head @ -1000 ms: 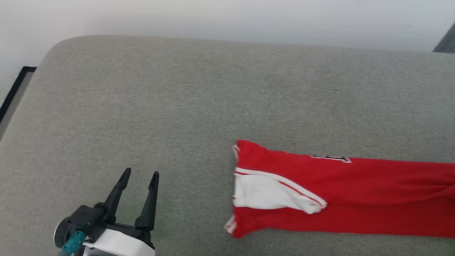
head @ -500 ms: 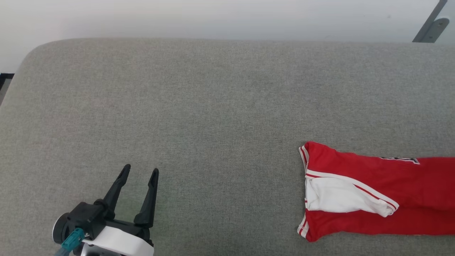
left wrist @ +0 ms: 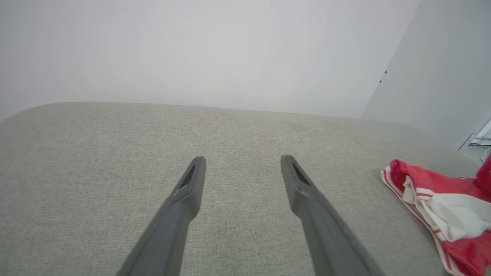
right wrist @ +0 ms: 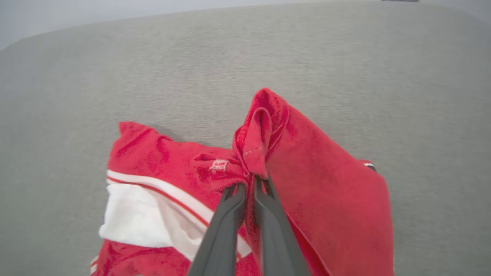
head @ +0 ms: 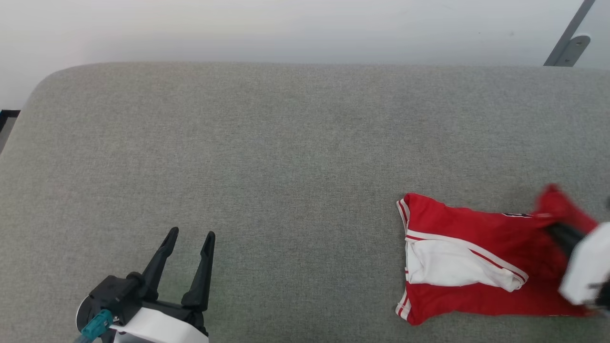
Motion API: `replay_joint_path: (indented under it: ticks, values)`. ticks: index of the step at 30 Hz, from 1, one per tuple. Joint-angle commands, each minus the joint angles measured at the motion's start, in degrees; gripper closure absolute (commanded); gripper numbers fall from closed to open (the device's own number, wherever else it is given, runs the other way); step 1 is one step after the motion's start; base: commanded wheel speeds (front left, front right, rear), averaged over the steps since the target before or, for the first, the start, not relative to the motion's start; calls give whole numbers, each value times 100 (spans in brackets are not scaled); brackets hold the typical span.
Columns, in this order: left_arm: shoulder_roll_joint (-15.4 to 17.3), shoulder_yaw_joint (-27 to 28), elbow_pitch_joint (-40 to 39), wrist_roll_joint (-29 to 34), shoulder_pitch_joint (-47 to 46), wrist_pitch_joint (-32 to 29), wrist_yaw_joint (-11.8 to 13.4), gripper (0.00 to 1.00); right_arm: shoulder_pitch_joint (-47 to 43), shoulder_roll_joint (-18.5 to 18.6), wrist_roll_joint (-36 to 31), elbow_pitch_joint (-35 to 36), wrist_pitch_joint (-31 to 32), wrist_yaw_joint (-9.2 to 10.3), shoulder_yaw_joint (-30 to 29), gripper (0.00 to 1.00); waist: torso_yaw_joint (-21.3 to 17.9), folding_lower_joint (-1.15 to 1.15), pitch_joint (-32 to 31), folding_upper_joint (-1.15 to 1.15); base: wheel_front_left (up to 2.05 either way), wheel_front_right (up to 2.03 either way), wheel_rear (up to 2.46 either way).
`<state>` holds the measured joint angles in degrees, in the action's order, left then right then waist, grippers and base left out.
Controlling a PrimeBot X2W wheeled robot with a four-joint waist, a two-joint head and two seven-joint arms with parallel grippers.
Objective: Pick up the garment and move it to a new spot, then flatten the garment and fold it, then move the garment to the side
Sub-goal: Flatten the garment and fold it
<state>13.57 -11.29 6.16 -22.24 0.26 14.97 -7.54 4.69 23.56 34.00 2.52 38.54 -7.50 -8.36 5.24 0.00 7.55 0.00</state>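
Garment (head: pixel 457 228) (right wrist: pixel 326 184) (left wrist: pixel 441 184): red jersey with a white sleeve and red-white striped trim, lying rumpled on the grey cushion (head: pixel 286 143).
Garment, held part: one red edge bunched and raised at the tips of the right fingers; the white sleeve lies to the left of them in the right wrist view.
Right fingers (right wrist: pixel 226 222) (head: pixel 562 236): pressed together, clamped on a fold of the red cloth; blurred in the head view.
Left fingers (head: pixel 159 252) (left wrist: pixel 184 199): spread wide apart over bare cushion; garment well off to their right.
Cushion: woven grey fabric, rounded far corner, pale wall (head: pixel 286 28) beyond.
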Motion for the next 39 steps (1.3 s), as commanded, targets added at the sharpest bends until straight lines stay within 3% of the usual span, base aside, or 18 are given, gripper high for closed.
replay_joint_path:
  ticks: [1,9,14,21,22,23,24,30,33,39]
  values:
    - [57,-30,8,-81,-41,29,14,0,12,-78,83,202,114,2,273,100,9,0,16,0,0,0,0]
    - [105,-150,69,-192,-235,29,14,0,418,-267,98,457,437,2,1759,100,117,0,94,0,0,0,0]
    - [119,-258,159,-270,-331,29,14,0,721,-338,184,-143,277,2,2345,100,206,0,157,0,0,0,0]
    - [106,-265,193,-156,-427,29,14,0,1035,-324,386,-993,-126,2,2718,100,280,0,197,0,0,0,0]
    - [102,-258,199,-148,-415,29,14,0,1073,-309,414,-1066,-193,2,2756,91,275,0,184,0,0,0,0]
    - [101,-238,202,-140,-389,29,14,0,1104,-307,451,-1121,-281,2,2779,49,261,0,161,0,0,0,0]
    - [103,-216,207,-137,-350,29,14,0,1125,-305,473,-1152,-371,2,2765,0,243,0,130,0,0,0,0]
    - [102,-80,250,-117,-53,29,14,0,992,-65,729,-1110,-834,2,2576,0,41,0,-152,0,0,0,0]
    - [84,-41,317,-138,103,29,14,0,870,258,717,-1108,-1164,2,2420,0,-82,0,-296,0,0,0,0]
    - [12,8,441,-196,280,29,14,0,598,529,836,-1591,-2025,2,2016,0,-258,0,-505,0,0,0,0]
